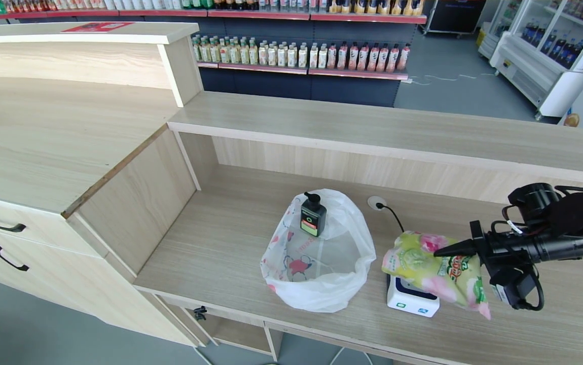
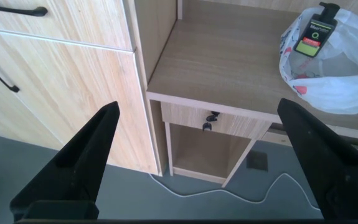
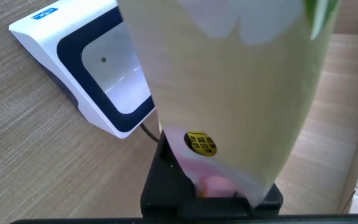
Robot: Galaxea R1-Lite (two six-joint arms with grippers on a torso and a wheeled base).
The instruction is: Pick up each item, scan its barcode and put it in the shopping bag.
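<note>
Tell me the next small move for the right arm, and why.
Probably slide the pouch a little across the window of the scanner: the right end effector holds it just above, partly covering it, not yet at the shopping bag.

Wooden counter [image 1: 220, 243] with a round cable port [image 1: 376, 203] near its back wall. Left of the counter, two black-handled drawers [image 1: 28, 230]. Behind the counter, shelves of bottles [image 1: 301, 55] and a glass-door cooler [image 1: 550, 45].

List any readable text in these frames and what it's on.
No text reads clearly.
Pouch: red lettering, too blurred to read.
Yellow sticker on the pouch: print too small.
Pump bottle: label print too small.
Shopping bag: red print, illegible.
Scanner: small icons, no legible words.
</note>
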